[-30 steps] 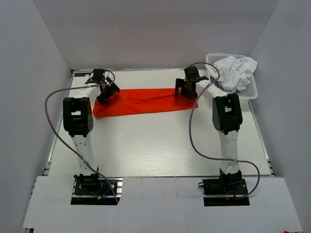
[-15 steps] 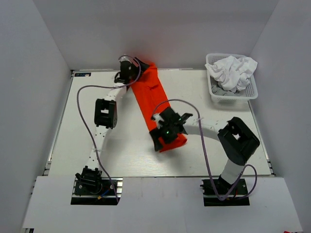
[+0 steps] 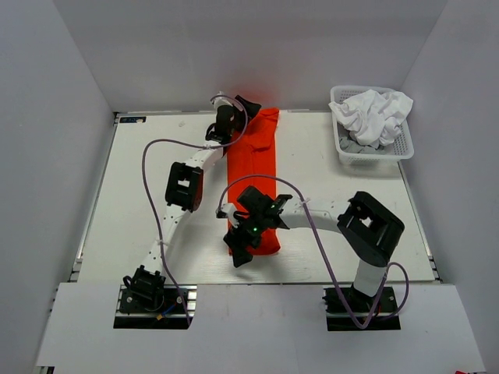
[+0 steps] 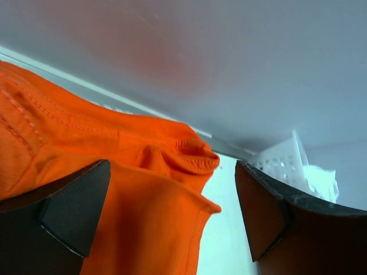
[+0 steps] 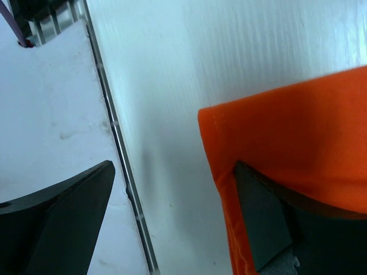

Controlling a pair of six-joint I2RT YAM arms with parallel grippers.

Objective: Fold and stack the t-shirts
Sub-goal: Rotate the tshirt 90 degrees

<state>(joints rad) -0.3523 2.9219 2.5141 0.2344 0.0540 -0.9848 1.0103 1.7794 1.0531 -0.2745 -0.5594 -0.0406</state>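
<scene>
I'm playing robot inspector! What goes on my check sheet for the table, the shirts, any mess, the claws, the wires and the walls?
Surface: white table, no stains seen.
Job's things: orange t-shirt folded into a long strip, lying flat from the far edge toward the near edge; white t-shirts crumpled in the basket at the far right corner.
Clutter: nothing seen.
Grippers: left gripper open over the strip's far end; right gripper open at its near end, one finger over the cloth; neither clamps cloth.
Cables: left cable hangs in a wide purple loop beside its arm; right cable arches above the strip.
Surroundings: plain white walls on three sides.
</scene>
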